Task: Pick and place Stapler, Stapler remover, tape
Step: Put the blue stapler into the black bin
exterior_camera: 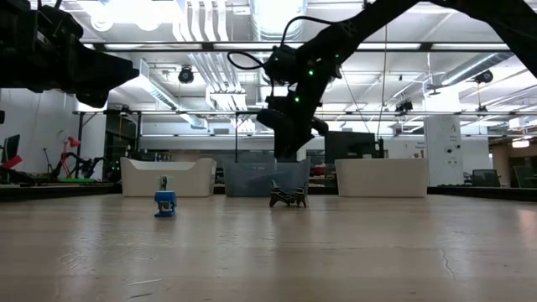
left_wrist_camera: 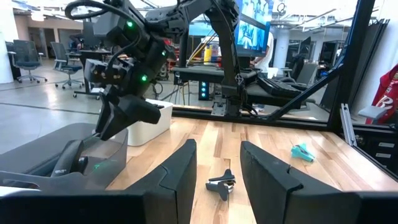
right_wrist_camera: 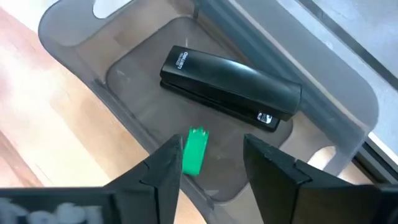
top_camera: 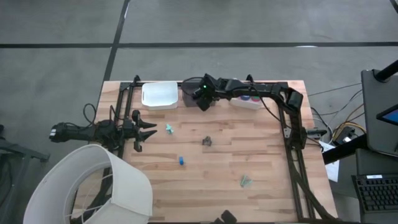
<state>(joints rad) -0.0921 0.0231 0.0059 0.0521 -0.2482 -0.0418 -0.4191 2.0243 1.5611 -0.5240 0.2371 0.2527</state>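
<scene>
Two things lie in the grey bin at the bench's far edge: stapler, green piece. Right gripper above, fingers apart, empty; left gripper near the left edge, fingers apart.

the wooden tabletop carries three bins along its far edge: a white bin toward the far left corner, a smoky translucent bin at the middle of that edge, and another white bin toward the far right corner. a big white lampshade-like cover overhangs the near left corner. beyond the right edge stand a dark monitor and a keyboard, with loose cables near them. the floor is grey.
</scene>
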